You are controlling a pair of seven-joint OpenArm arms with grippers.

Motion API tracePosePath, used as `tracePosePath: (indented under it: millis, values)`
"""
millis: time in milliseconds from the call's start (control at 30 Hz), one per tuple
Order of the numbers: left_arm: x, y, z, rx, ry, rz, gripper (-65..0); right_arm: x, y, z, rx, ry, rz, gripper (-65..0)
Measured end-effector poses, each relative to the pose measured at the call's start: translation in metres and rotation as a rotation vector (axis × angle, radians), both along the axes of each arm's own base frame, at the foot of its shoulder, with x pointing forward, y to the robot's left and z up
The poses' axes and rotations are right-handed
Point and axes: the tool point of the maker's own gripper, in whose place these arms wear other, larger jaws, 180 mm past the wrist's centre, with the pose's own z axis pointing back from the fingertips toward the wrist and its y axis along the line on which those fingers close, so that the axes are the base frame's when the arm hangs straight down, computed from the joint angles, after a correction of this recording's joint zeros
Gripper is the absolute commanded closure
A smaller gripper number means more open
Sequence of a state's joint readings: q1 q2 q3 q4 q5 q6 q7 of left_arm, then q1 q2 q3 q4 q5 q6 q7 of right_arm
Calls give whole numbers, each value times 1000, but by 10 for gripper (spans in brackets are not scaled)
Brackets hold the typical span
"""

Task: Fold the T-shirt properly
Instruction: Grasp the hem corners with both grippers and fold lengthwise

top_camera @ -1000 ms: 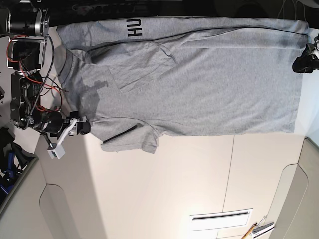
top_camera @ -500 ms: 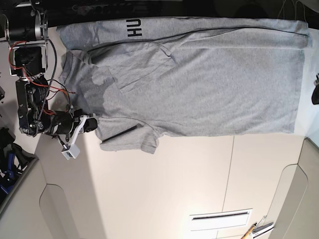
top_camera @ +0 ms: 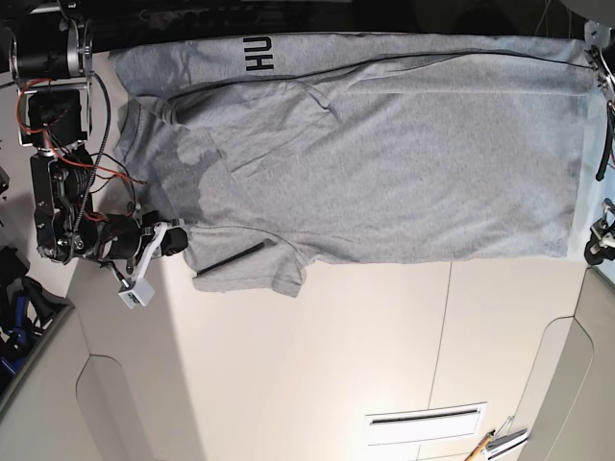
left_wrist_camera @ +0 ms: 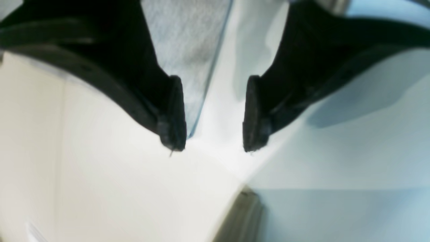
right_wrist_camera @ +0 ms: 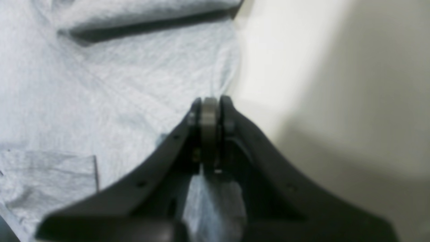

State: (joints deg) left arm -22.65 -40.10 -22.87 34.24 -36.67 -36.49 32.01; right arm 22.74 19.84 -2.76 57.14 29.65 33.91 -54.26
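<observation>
Left wrist view. Left gripper (left_wrist_camera: 213,116): jaws standing wide apart, holding nothing. T-shirt (left_wrist_camera: 188,50): a hem corner is lying just beyond the near pad, partly behind it, with bare table (left_wrist_camera: 117,188) ahead of the claw. Risk: a close from here is likely pinching air or only the very edge, since the cloth is sitting below the gap, not in it.

Right wrist view. Right gripper (right_wrist_camera: 210,114): jaws pressed together; whether a thin fold is caught between the tips cannot be told. T-shirt (right_wrist_camera: 100,94): spreading ahead of and to one side of the claw, its edge touching the tips. Risk: a lift is slipping off if only one layer is nipped.

Base view. T-shirt (top_camera: 384,163): lying flat, one long side already folded over. Right gripper (top_camera: 173,240): sitting at the sleeve-side edge. Risk: uneven pulling is skewing the fold.
</observation>
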Motion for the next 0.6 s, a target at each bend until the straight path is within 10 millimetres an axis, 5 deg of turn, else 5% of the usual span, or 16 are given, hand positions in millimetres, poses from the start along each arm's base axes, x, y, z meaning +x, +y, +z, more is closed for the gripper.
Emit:
tracePosePath:
  millis: [367,600]
  values:
    - [13,-31,-37,138,160,-102,-375,0,0,0,1,0,0,0]
    - [23,-52,-43,115,136,-123,-373,0,1,0,3,0,0,0]
